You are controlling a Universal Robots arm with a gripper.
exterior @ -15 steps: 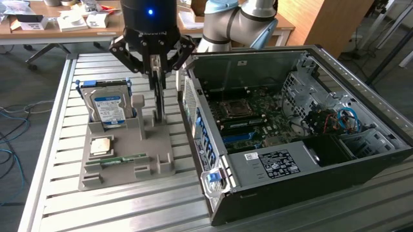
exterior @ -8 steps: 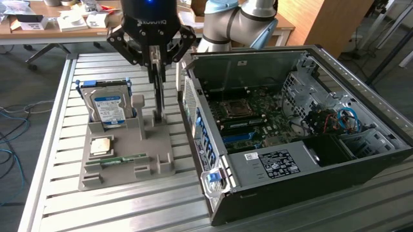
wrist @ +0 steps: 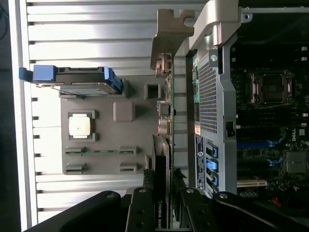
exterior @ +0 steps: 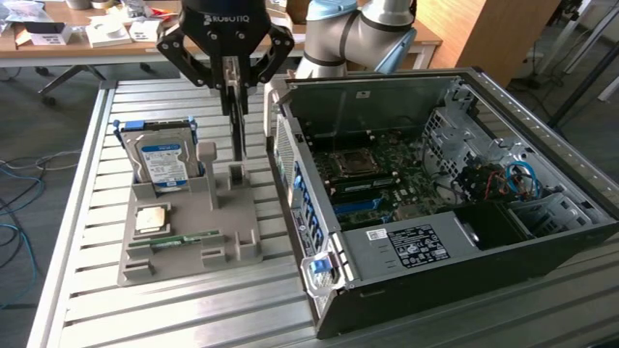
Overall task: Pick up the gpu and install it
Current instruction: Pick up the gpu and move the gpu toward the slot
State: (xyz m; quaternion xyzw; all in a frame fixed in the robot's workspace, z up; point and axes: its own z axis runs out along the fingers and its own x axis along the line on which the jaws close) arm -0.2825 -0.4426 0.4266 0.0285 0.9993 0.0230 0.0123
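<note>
Edgewise, thin dark gpu (wrist: 161, 191), tan bracket (wrist: 170, 34)

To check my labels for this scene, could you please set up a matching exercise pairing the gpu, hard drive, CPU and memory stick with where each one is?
Things:
1. gpu
2. hard drive
3. CPU
4. memory stick

Places:
A. lying flat in a square pocket of the tray
B. held on edge in the gripper
C. standing on edge in blue rails on the tray
D. lying in a narrow slot of the tray

Pairs: 1-B, 2-C, 3-A, 4-D
</note>
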